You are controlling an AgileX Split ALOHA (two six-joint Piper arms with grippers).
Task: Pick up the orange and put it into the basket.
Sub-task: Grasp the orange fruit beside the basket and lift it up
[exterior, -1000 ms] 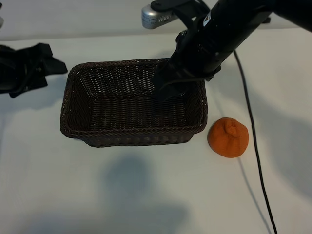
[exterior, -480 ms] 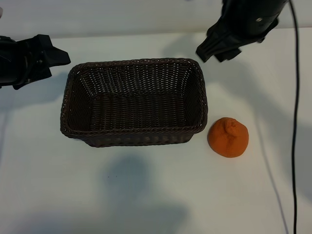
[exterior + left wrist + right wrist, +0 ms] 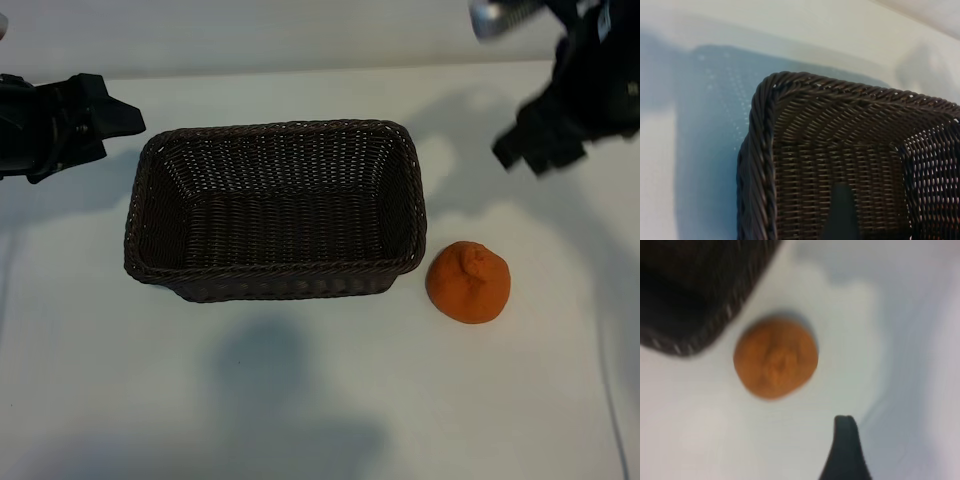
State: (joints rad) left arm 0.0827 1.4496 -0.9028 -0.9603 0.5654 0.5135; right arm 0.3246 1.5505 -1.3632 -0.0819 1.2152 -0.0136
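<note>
Exterior view: orange (image 3: 468,282) beside basket (image 3: 275,285), nub up; basket long axis left-right; right hand (image 3: 541,150) state unclear.

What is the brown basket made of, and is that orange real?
The basket looks like dark brown woven wicker: interlaced strands, a braided rim, small gaps showing through. The orange looks like real fruit, matte and lumpy with a puckered nub, though it could be fake.

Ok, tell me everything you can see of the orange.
The orange is a matte, slightly lumpy orange fruit with a puckered nub on top. It sits upright on the white table, just outside the basket by its near right corner, close to it but apparently not touching. Nothing holds it.
</note>
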